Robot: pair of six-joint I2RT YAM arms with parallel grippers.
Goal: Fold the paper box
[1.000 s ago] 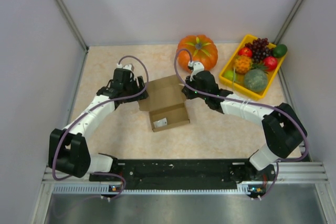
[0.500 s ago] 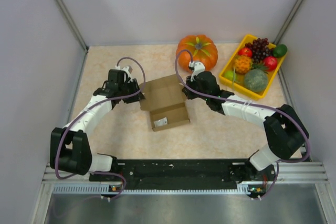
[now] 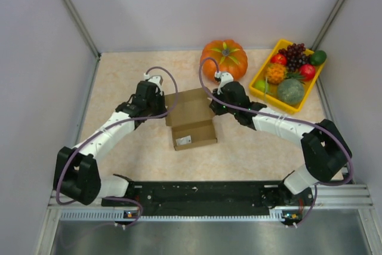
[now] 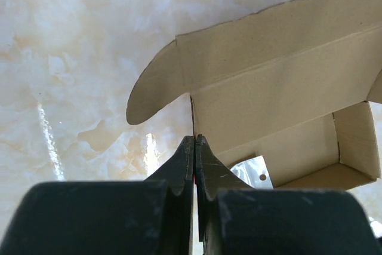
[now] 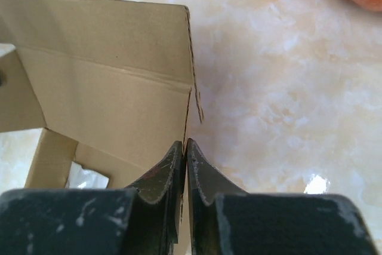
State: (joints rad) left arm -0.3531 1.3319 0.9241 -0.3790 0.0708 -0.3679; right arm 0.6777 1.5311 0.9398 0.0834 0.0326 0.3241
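The paper box (image 3: 191,117) is laid open mid-table (image 3: 119,76), its long axis run 12 to 6, lid at 12 and body at 6. It's flanked evenly: the left gripper (image 3: 165,107) is pinched shut on the wall at 9, the right gripper (image 3: 213,105) likewise at 3. Neither arm is nearer, so the lid is probably to be swung toward 6.

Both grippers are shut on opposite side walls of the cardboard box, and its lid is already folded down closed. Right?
Not the lid: the left wrist view shows the paper box open, lid flap raised and the inside visible. The left gripper and right gripper are shut on its opposite side walls.
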